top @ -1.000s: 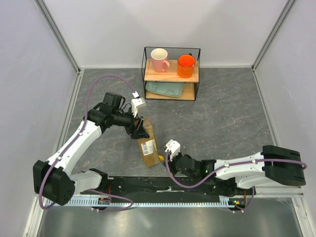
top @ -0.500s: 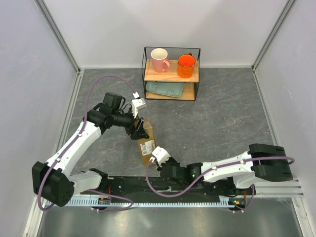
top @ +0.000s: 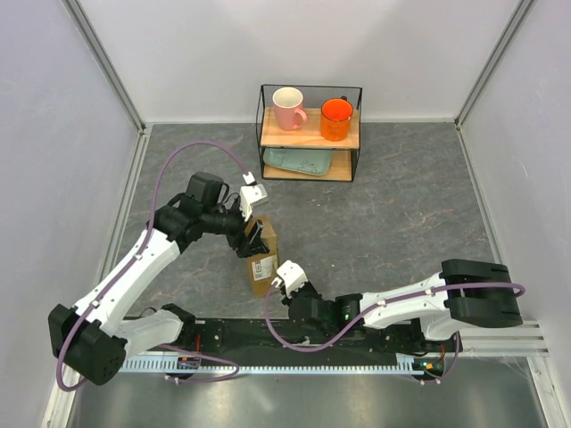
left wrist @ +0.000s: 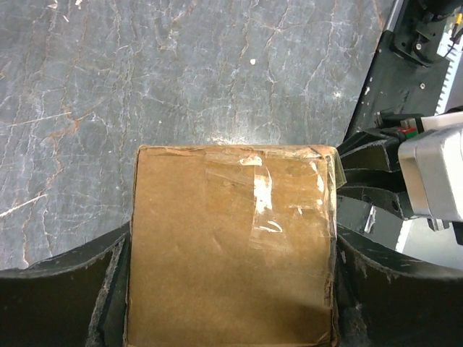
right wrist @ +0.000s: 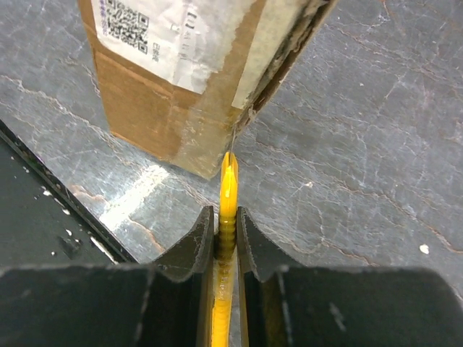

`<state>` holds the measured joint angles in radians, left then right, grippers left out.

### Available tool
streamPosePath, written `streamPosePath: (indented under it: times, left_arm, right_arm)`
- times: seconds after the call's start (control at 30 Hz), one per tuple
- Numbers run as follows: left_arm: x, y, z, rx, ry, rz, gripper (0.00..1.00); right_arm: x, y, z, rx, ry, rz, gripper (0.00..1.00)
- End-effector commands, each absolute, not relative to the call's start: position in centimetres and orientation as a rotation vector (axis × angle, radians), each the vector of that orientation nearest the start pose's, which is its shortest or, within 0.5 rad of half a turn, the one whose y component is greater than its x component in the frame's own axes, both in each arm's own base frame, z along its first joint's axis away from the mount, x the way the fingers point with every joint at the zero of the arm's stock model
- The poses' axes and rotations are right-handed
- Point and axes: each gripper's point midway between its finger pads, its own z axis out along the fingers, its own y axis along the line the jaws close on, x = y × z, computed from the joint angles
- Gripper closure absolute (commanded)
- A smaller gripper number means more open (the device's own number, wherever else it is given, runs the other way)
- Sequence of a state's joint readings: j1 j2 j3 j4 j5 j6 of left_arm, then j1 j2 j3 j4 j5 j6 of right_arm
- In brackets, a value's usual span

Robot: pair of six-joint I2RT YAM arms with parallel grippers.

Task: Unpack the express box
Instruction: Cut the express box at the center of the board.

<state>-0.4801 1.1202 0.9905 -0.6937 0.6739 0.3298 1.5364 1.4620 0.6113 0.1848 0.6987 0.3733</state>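
Observation:
The express box (top: 261, 260), brown cardboard with a white label (right wrist: 163, 29), is held at a tilt over the grey table in front of the arms. My left gripper (top: 252, 234) is shut across its far end. In the left wrist view the taped brown face (left wrist: 231, 246) fills the span between both black fingers (left wrist: 65, 296). My right gripper (top: 285, 283) is at the box's near end, shut on a yellow utility knife (right wrist: 228, 189). The knife tip points at the near lower corner of the box (right wrist: 181, 123), right at its taped edge.
A black wire shelf (top: 310, 134) stands at the back, with a pink mug (top: 289, 108) and an orange mug (top: 336, 119) on top and a teal tray (top: 299, 161) below. The black base rail (top: 268, 337) runs along the near edge, just behind the right gripper.
The right arm has swung left along the near edge, bringing the knife from the box's right side to its near end. The left arm and box shifted slightly.

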Motion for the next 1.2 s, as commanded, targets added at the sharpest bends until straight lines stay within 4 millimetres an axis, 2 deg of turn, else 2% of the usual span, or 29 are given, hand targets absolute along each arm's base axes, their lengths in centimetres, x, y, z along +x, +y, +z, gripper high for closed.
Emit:
streamPosePath:
  times: [0.0,0.07,0.23,0.43,0.63,0.8,1.0,1.17]
  left_arm:
    - [18.9,-21.4,17.4,1.151,2.043,-0.876,0.79]
    - [18.8,-20.9,16.6,1.138,2.07,-0.839,0.79]
    - [18.5,-20.3,16.4,1.122,2.112,-0.784,0.8]
    - [17.4,-20.2,15.8,1.192,2.123,-0.77,0.79]
    - [16.9,-19.4,15.4,1.29,2.044,-0.709,0.79]
    - [16.3,-18.9,15.0,1.364,1.919,-0.677,0.79]
    - [15.9,-17.7,12.8,1.44,1.923,-0.611,0.78]
    - [15.7,-17.1,11.3,1.466,1.95,-0.586,0.78]
  right_arm:
    - [9.9,37.2,6.4,-0.775,1.958,0.588,1.0]
    - [10.0,37.3,6.0,-0.77,1.97,0.588,1.0]
    - [10.4,37.2,5.3,-0.767,1.977,0.547,1.0]
    - [11.1,36.8,4.8,-0.774,1.975,0.453,1.0]
    - [10.8,36.8,3.6,-0.792,1.985,0.431,1.0]
    - [10.6,37.5,3.5,-0.773,1.991,0.464,1.0]
    - [10.3,38.6,3.6,-0.745,2.005,0.509,1.0]
    - [9.9,39.2,2.4,-0.729,2.044,0.525,1.0]
